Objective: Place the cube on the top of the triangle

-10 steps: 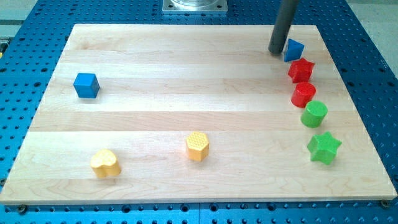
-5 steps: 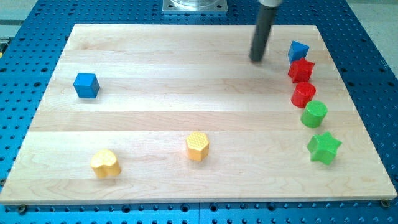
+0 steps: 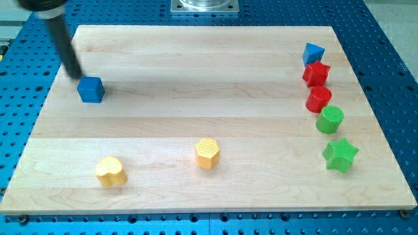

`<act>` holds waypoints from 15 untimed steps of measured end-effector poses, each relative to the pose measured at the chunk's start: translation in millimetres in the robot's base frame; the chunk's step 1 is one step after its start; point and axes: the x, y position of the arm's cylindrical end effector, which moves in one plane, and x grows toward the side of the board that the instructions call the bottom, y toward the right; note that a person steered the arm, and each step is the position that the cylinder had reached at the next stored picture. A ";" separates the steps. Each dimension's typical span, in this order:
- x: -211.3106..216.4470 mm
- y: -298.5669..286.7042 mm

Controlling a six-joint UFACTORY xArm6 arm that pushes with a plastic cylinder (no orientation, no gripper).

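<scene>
The blue cube (image 3: 91, 89) sits on the wooden board near the view's left edge. The blue triangle (image 3: 312, 52) sits at the view's top right corner of the board. My tip (image 3: 76, 74) is just above and to the left of the cube, very close to its upper left corner; I cannot tell whether it touches. The rod leans up toward the view's top left corner.
Below the triangle, a column runs down the right side: a red star (image 3: 316, 73), a red cylinder (image 3: 319, 99), a green cylinder (image 3: 330, 119) and a green star (image 3: 340, 155). A yellow hexagon (image 3: 207, 153) and a yellow heart (image 3: 110, 171) lie near the bottom.
My tip has swept from beside the blue triangle at the top right across the board to the blue cube at the left. No block has moved in the last half second.
</scene>
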 end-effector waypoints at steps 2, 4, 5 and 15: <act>30.0 46.8; -7.3 85.4; 33.3 20.2; -93.8 216.8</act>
